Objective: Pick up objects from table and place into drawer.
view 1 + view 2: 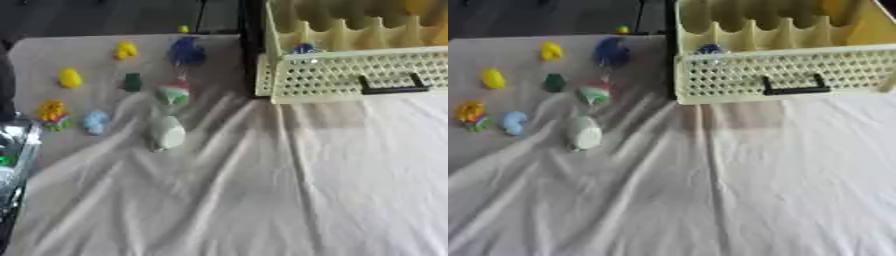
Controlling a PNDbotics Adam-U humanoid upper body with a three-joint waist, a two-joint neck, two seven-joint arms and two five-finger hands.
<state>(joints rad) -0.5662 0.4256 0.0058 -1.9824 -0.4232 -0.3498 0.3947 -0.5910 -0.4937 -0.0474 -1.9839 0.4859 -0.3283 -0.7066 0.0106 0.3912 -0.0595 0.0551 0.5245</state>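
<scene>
Now, left robot hand (16, 150) at the edge, open or closed I cannot tell; white rounded toy (166, 132) near its right, pale yellow perforated plastic drawer (350, 75) well beyond on the cloth-covered tabletop (306, 190).

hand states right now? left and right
Left hand: not in view; only a silver and black part shows at the left edge.
Right hand: not in view.

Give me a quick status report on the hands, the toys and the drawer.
Neither hand in view. Small toys, white one nearest, lie on the cloth left of the drawer. Blue thing already inside. Nothing blocking.
</scene>
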